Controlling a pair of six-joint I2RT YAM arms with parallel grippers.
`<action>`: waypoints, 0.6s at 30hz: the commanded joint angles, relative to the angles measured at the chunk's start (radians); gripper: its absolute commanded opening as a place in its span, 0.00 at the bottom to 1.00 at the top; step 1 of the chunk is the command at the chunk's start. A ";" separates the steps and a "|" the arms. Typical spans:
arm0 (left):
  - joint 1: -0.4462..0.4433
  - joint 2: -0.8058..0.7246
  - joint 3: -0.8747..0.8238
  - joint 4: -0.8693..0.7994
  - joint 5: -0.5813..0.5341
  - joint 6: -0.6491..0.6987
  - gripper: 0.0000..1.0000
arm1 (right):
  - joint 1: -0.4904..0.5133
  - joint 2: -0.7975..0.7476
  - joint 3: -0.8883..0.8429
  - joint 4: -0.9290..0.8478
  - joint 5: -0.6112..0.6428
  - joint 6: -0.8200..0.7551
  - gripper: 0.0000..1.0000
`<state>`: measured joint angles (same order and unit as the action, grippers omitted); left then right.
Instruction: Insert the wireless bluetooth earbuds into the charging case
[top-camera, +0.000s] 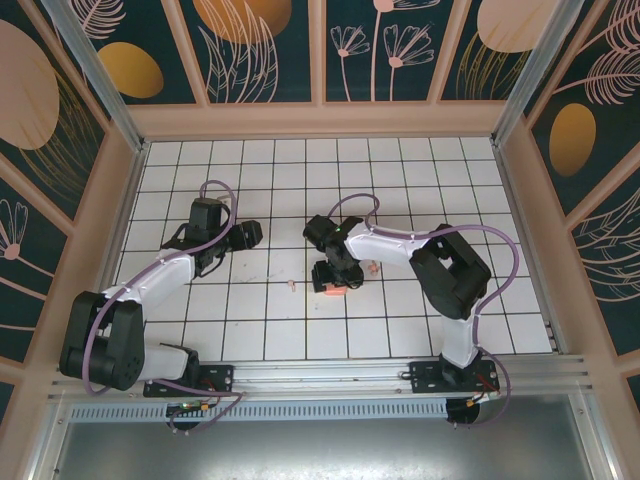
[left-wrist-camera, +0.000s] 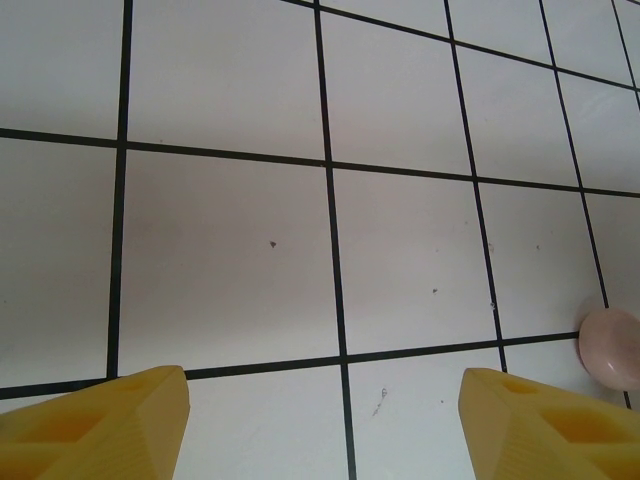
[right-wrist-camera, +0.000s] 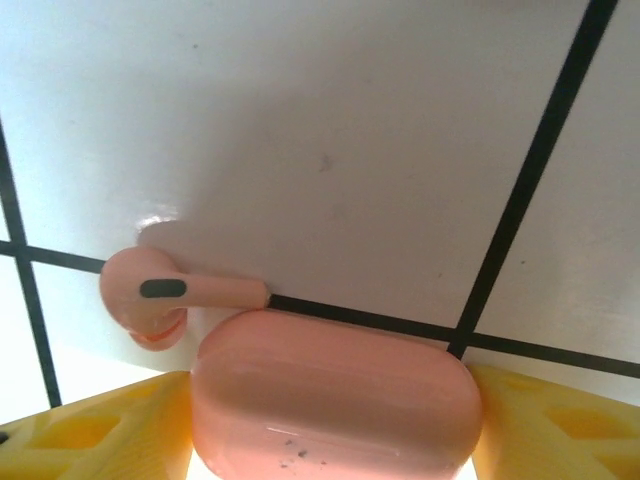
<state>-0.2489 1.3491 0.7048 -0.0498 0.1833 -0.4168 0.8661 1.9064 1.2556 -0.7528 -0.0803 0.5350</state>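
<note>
The salmon-pink charging case (right-wrist-camera: 335, 400) sits closed on the tiles between the yellow fingers (right-wrist-camera: 100, 430) of my right gripper (right-wrist-camera: 330, 420), which are closing on both of its sides. One pale pink earbud (right-wrist-camera: 165, 295) with a dark oval mark lies just beyond the case's left corner, its stem along a tile line. From above, the case (top-camera: 332, 284) shows under the right gripper (top-camera: 331, 277) near the table's middle. My left gripper (left-wrist-camera: 325, 425) hangs open over bare tiles with nothing between its fingers; from above the left gripper (top-camera: 246, 235) is left of centre.
A pale pink round object (left-wrist-camera: 612, 347) lies at the right edge of the left wrist view. Seen from above, small pink bits lie left (top-camera: 291, 285) and right (top-camera: 372, 267) of the case. Wooden walls (top-camera: 320, 120) ring the tiled floor.
</note>
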 joint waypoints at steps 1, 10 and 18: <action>-0.007 -0.025 -0.014 -0.012 0.005 0.003 0.70 | 0.008 -0.023 -0.026 0.018 0.060 0.026 0.67; -0.031 -0.084 -0.057 0.128 0.128 0.027 0.65 | 0.001 -0.223 -0.139 0.139 0.087 0.100 0.63; -0.200 -0.158 -0.135 0.408 0.224 0.148 0.62 | -0.088 -0.528 -0.338 0.494 -0.017 0.180 0.62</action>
<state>-0.4076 1.2369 0.6159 0.1745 0.3405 -0.3302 0.8150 1.4670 0.9752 -0.4534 -0.0586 0.6556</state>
